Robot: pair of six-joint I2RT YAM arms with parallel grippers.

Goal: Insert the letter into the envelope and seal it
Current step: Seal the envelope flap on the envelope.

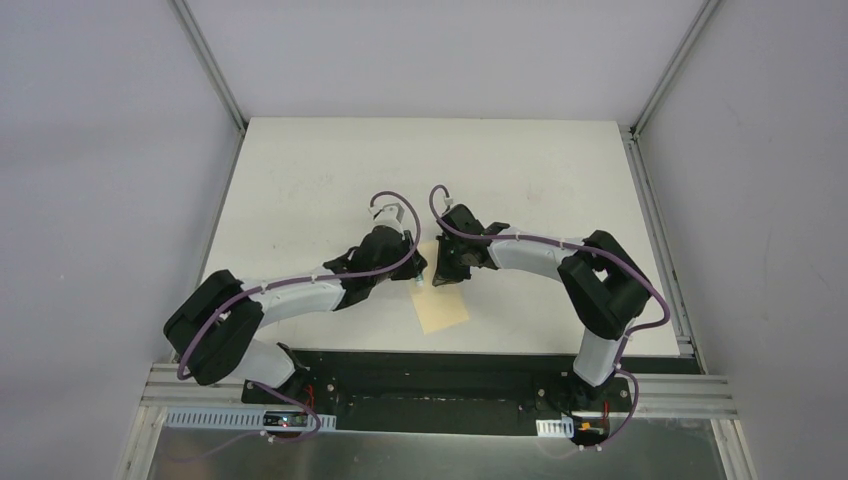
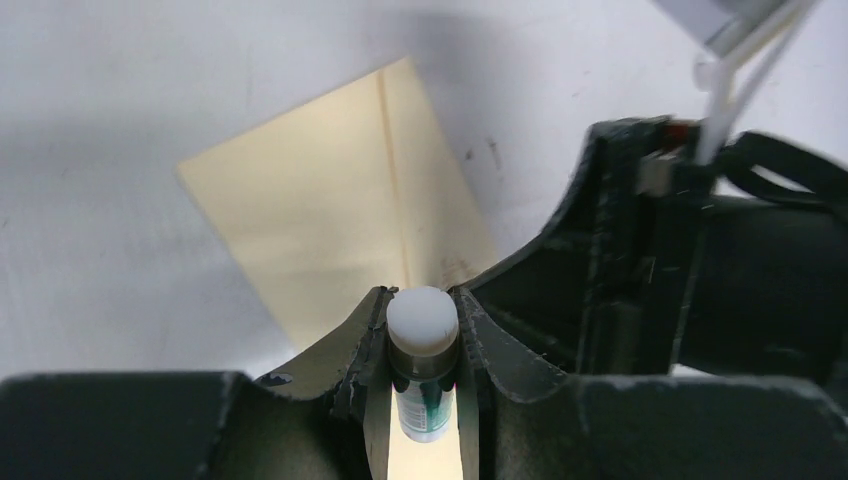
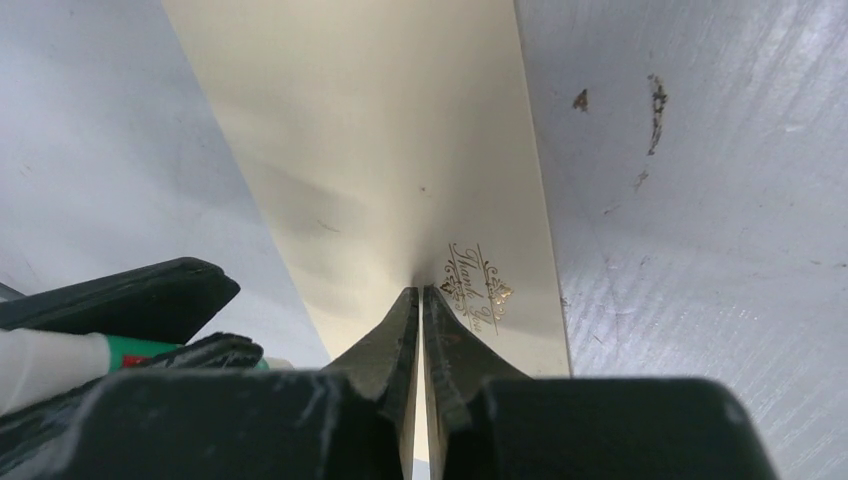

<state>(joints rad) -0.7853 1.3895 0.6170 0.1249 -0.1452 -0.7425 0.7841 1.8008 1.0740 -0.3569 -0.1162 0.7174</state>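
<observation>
The yellow-tan envelope (image 1: 441, 307) lies flat on the table between the two arms; it also shows in the left wrist view (image 2: 330, 220) with a lengthwise crease. In the right wrist view the envelope (image 3: 380, 150) carries a gold "Thank You" print (image 3: 478, 288). My right gripper (image 3: 420, 293) (image 1: 441, 274) is shut, its tips resting on the paper with nothing visibly pinched. My left gripper (image 2: 421, 298) (image 1: 417, 270) is shut on a small white-green glue tube (image 2: 422, 330), white cap forward, low over the envelope's edge. The letter is hidden from view.
The two grippers stand close together over the envelope's far end; the right gripper's black body (image 2: 650, 250) fills the right of the left wrist view. The white table (image 1: 520, 170) carries a few dark scuff marks (image 3: 655, 100). Grey walls enclose it on three sides.
</observation>
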